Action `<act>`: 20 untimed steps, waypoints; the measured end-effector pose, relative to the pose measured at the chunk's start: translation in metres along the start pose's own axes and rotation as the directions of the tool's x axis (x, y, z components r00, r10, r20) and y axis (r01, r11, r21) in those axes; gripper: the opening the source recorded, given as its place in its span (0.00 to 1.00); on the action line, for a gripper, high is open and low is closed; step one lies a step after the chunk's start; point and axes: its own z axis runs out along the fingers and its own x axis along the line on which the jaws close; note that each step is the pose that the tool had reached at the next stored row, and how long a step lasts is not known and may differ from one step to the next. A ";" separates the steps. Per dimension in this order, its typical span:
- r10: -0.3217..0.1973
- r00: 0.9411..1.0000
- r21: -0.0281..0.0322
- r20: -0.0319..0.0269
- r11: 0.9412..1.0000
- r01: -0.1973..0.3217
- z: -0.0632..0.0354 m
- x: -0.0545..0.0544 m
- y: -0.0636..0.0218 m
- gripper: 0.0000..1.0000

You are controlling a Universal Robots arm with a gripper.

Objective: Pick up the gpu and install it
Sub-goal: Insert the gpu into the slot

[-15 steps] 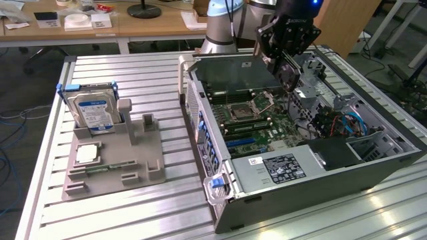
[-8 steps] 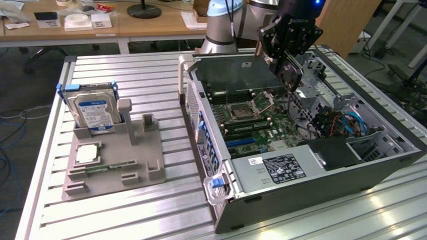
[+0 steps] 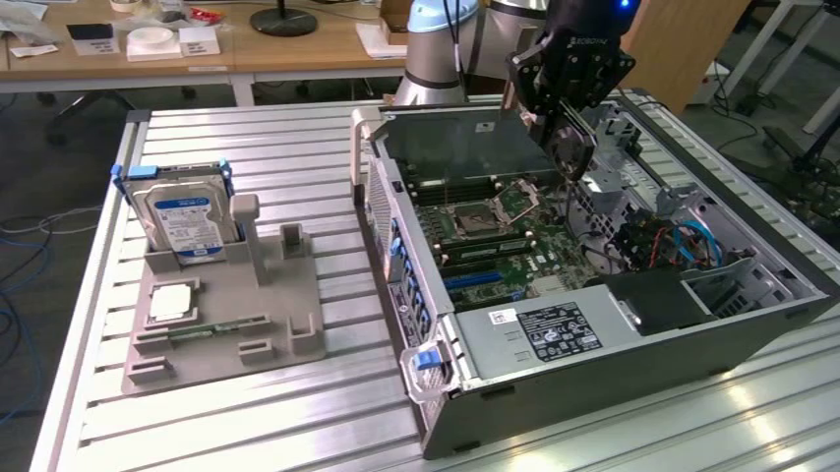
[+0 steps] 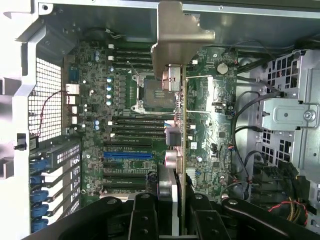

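You see the gpu [image 4: 183, 125] from its thin edge. It is a very slim dark card with a shiny metal plate [image 4: 175, 35] at one end. The gripper [image 4: 175, 210] is pinching it. The card stands on its edge over the green board [image 4: 125, 100] inside the open computer box [image 3: 630, 364].

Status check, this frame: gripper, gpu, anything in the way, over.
Gripper shut on gpu, held edge-on. Over motherboard in open case. Cables off to one side, none seen beneath it.
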 end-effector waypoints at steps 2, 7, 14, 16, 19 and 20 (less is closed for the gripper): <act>-0.025 1.000 -0.001 0.000 1.000 0.025 0.0000 0.000 0.0000 0.28; -0.115 0.993 -0.003 0.000 0.993 0.115 0.0000 0.000 0.0000 0.28; -0.231 0.973 -0.005 0.001 0.973 0.231 0.0000 0.000 0.0000 0.28; -0.258 0.966 -0.006 0.001 0.966 0.258 0.0000 0.000 -0.0001 0.28; -0.302 0.953 -0.007 0.001 0.953 0.302 0.0000 0.000 -0.0001 0.28; -0.320 0.947 -0.007 0.001 0.947 0.320 0.0000 0.000 -0.0001 0.28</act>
